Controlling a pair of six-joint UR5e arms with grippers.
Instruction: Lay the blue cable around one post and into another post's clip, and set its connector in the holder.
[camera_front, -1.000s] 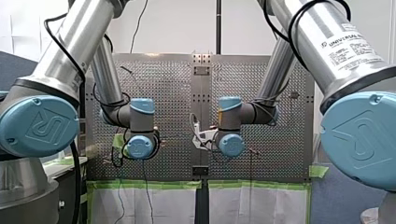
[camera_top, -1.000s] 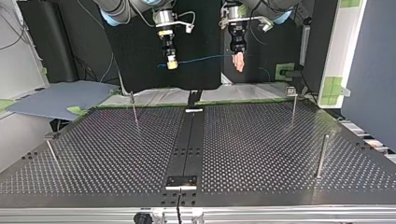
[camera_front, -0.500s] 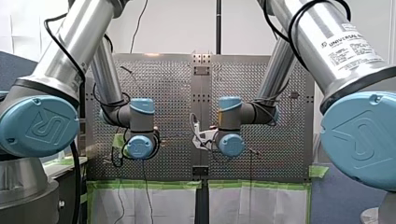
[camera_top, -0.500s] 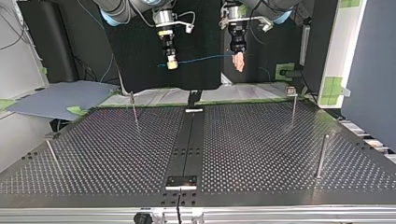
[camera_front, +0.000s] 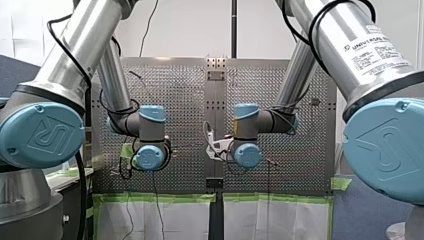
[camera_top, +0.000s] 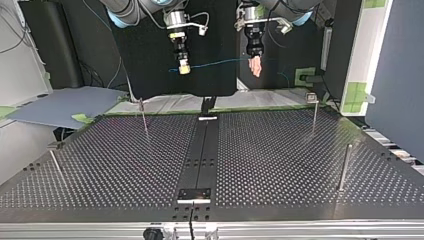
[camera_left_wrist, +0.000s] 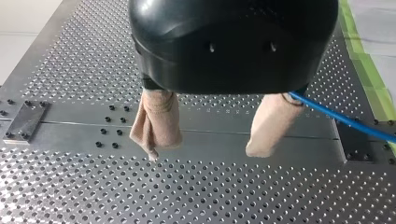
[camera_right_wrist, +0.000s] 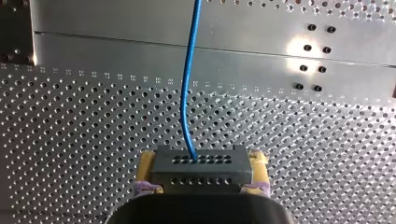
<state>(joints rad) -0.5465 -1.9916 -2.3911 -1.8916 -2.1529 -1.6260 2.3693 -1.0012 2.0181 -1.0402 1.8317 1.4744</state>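
Seemingly limp, the thin blue cable (camera_right_wrist: 187, 93) handles best by its dark perforated connector block (camera_right_wrist: 201, 170), which my right gripper (camera_right_wrist: 201, 161) clamps; my left gripper (camera_left_wrist: 205, 150) gapes.

No visible change since a second ago.

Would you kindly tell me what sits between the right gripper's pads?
A dark, hole-dotted connector, clamped by the right gripper's yellow pads; the blue cable leaves its face. The gripper's body covers its rear end.
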